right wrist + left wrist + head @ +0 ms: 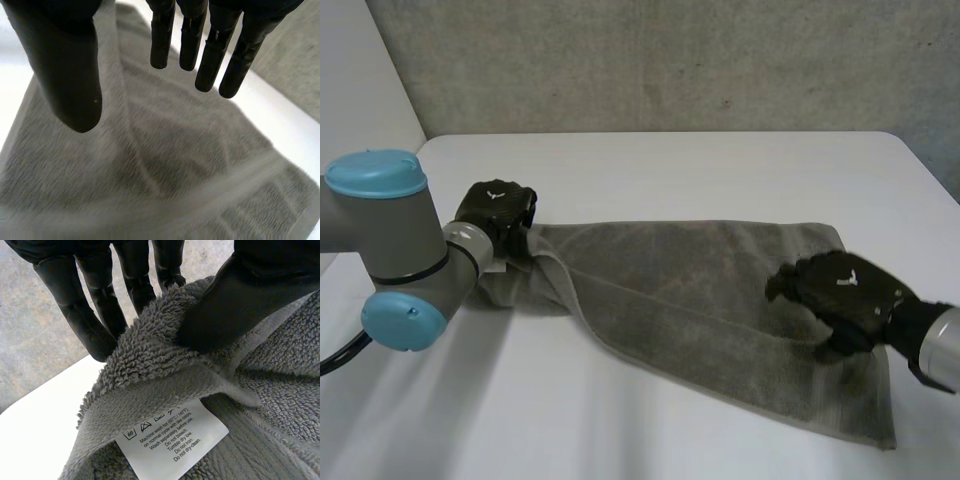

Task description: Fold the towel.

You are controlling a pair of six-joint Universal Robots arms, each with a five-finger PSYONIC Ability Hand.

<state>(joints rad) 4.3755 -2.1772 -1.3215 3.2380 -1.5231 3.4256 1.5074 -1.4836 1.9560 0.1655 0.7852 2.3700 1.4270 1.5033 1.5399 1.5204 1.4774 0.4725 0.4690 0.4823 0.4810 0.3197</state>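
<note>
A grey towel [700, 300] lies spread across the white table [670, 170], bunched at its left end. My left hand [496, 210] pinches that left edge: in the left wrist view the thumb [240, 300] presses a fold of the towel [165, 355] against the fingers [95, 315], just above a white care label [172, 437]. My right hand [840, 290] hovers over the towel's right part, near its right edge. In the right wrist view its fingers [200, 45] and thumb [65, 75] hang straight and apart above the towel [160, 165], holding nothing.
A grey wall [670, 60] stands behind the table's far edge. Bare tabletop lies beyond the towel and in front of it at the left.
</note>
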